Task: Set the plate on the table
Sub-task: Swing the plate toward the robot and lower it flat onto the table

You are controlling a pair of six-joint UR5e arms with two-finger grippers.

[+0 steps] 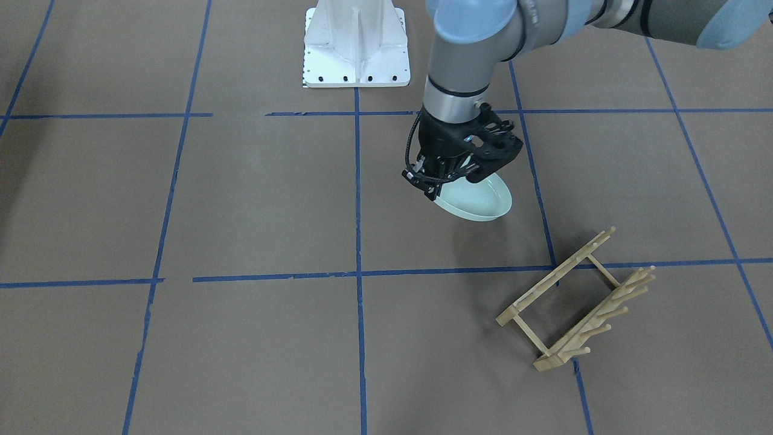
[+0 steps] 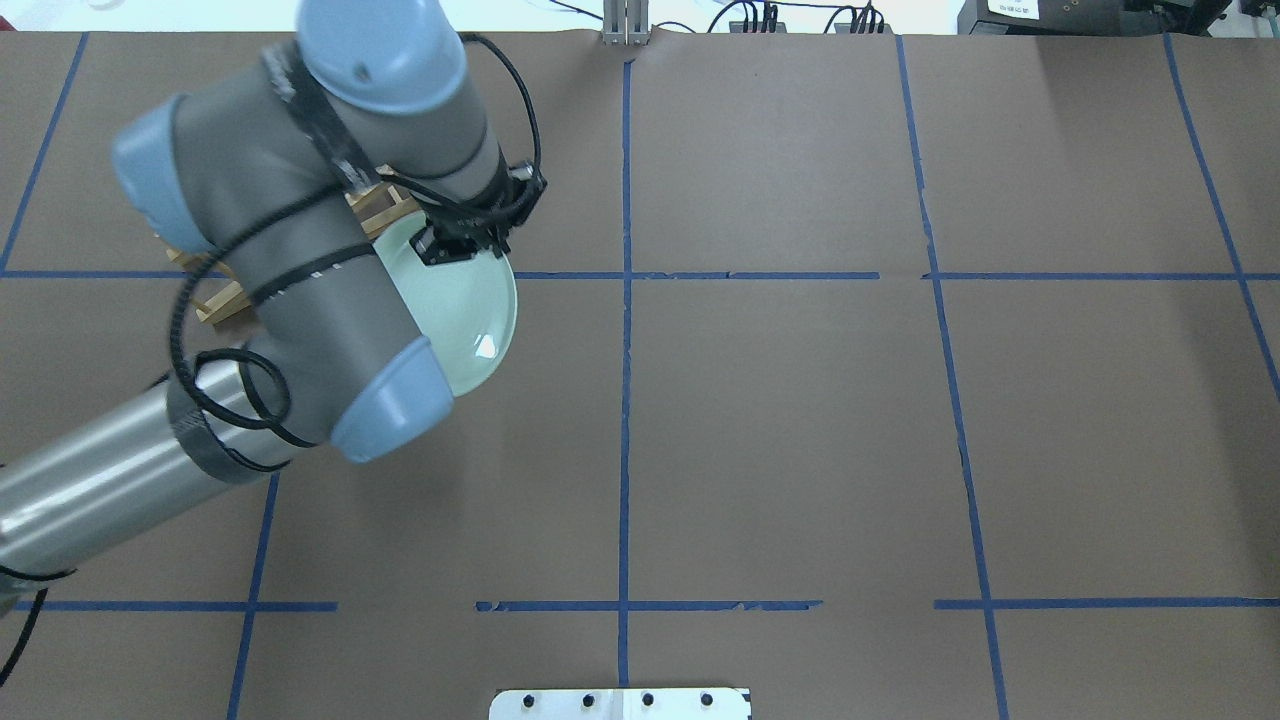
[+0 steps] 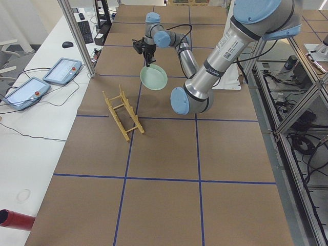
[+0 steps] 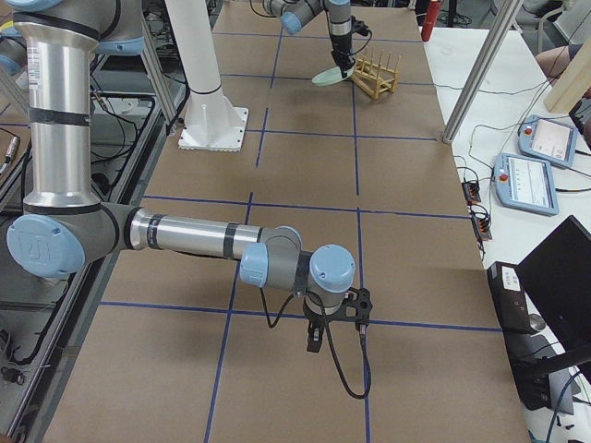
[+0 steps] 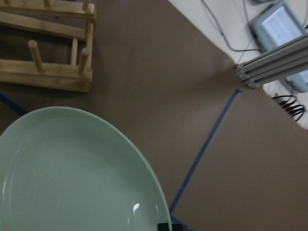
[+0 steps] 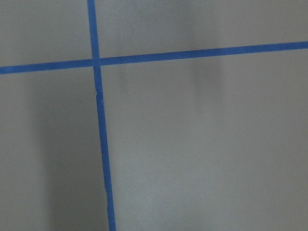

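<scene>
The left claw (image 1: 445, 180) points down over the robot's left half of the surface (image 1: 259, 199) and has the plate (image 1: 480, 202) in its hold. Its two fingers are pressed together on the rim of the plate, at the edge that is away from the robot. The plate is pale green and glossy. It hangs tilted from the claw, with the held edge high and the opposite edge low, and its hollow side faces up and toward the robot's left. In the front-facing view a soft shadow lies on the surface a little apart from the plate. This suggests that the plate is in the air, but I cannot tell surely if its low edge touches the surface.

The plate is between the white robot base (image 1: 356, 48) and the wooden rack (image 1: 577, 302). It is near the rack but not touching it. The rack stands on the surface with its pegs up, and no plate is in it.

The right claw (image 4: 314, 340) shows only in the right side view. It hangs over the surface, far from the plate, near a blue tape line (image 4: 277, 316). I cannot tell how far it is open. Its wrist camera shows only brown surface and a crossing of tape.
</scene>
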